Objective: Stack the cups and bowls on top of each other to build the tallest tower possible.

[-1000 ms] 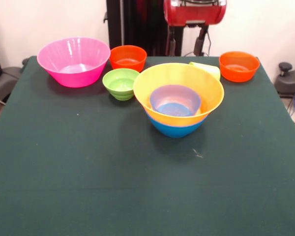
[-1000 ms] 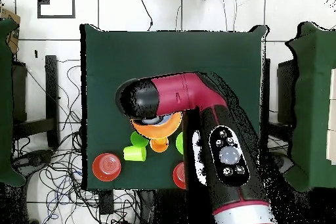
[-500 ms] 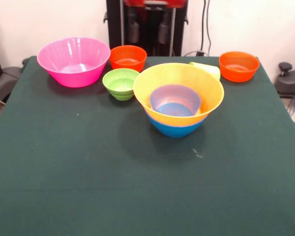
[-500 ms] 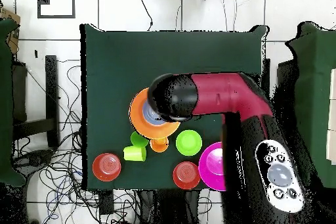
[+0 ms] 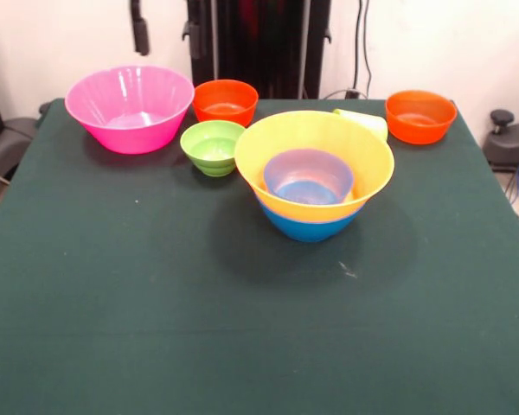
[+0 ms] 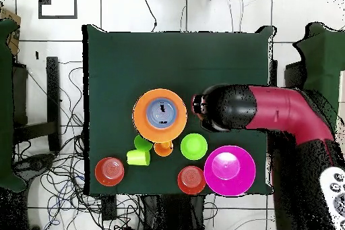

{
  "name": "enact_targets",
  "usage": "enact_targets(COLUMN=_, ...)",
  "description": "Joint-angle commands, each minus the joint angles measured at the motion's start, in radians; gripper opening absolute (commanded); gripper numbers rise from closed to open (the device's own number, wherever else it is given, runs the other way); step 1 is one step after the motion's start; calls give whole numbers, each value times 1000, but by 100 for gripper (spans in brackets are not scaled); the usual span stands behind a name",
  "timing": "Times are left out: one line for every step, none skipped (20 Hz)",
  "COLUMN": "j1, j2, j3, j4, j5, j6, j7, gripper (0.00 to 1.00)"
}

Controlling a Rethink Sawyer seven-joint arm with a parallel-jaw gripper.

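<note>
We saw a dark green table (image 5: 156,328) with bowls and cups gathered toward one side. Near the middle stood the tower (image 5: 314,177): a blue bowl (image 5: 310,226) at the bottom, a large yellow-orange bowl (image 5: 277,151) nested in it, and a small bluish bowl (image 5: 308,175) sitting inside that one. In the overhead view the same pile (image 6: 160,115) showed as an orange ring around a blue centre.

The large pink bowl (image 5: 130,108) stood near a corner of the table, well apart from the tower. Just beside it was a small orange bowl (image 5: 226,101), and in front of that a small green bowl (image 5: 212,147), which stood close to the rim of the yellow-orange bowl. Another orange bowl (image 5: 420,116) stood alone at the other corner on that side.

A lime-yellow cup (image 5: 363,122) lay on its side just behind the tower, mostly hidden by it in the front view. From above we also made out a green cup (image 6: 142,144) and an orange cup (image 6: 163,148) close together beside the lime-yellow one, all three just next to the tower.

The arm (image 6: 269,109) reached over the table edge above the pink bowl's side, with its dark end near the tower. The gripper was open, though the arm's body covered it from above.
</note>
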Motion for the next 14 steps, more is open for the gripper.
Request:
enact_targets(j1=-35, j2=43, j3=102, j4=173, j5=-104, j6=31, j7=-354, gripper=100)
enact_targets(j1=-40, j2=49, j3=105, j4=182, j5=-113, j6=20, j7=-345, gripper=100)
enact_targets(j1=-42, j2=52, j3=109, j4=185, j5=-119, j6=18, j7=-338, gripper=100)
enact_targets(j1=-44, j2=54, j3=109, j4=190, j5=-126, j6=24, j7=-332, gripper=100)
enact_targets(j1=-45, j2=60, j3=109, j4=195, j5=-138, j6=21, j7=-325, gripper=100)
enact_targets(j1=-46, j2=72, j3=104, j4=203, j5=-157, j6=4, j7=-311, gripper=100)
enact_targets(j1=-44, j2=85, j3=103, j4=205, j5=-173, j6=-4, j7=-300, gripper=100)
enact_targets(j1=-45, j2=102, j3=97, j4=210, j5=-197, j6=-20, j7=-289, gripper=100)
enact_targets(j1=-45, j2=111, j3=95, j4=210, j5=-210, j6=-18, j7=-286, gripper=100)
enact_targets(j1=-50, j2=120, j3=96, j4=210, j5=-230, j6=-23, j7=-295, gripper=100)
enact_targets(j1=-56, j2=124, j3=101, j4=209, j5=-237, j6=-14, j7=-306, gripper=100)
enact_targets(j1=-62, j2=129, j3=105, j4=207, j5=-244, j6=-6, j7=-318, gripper=100)
enact_targets(j1=-66, j2=132, j3=108, j4=211, j5=-254, j6=-5, j7=-322, gripper=100)
enact_targets(j1=-76, j2=136, j3=118, j4=212, j5=-260, j6=4, j7=-339, gripper=100)
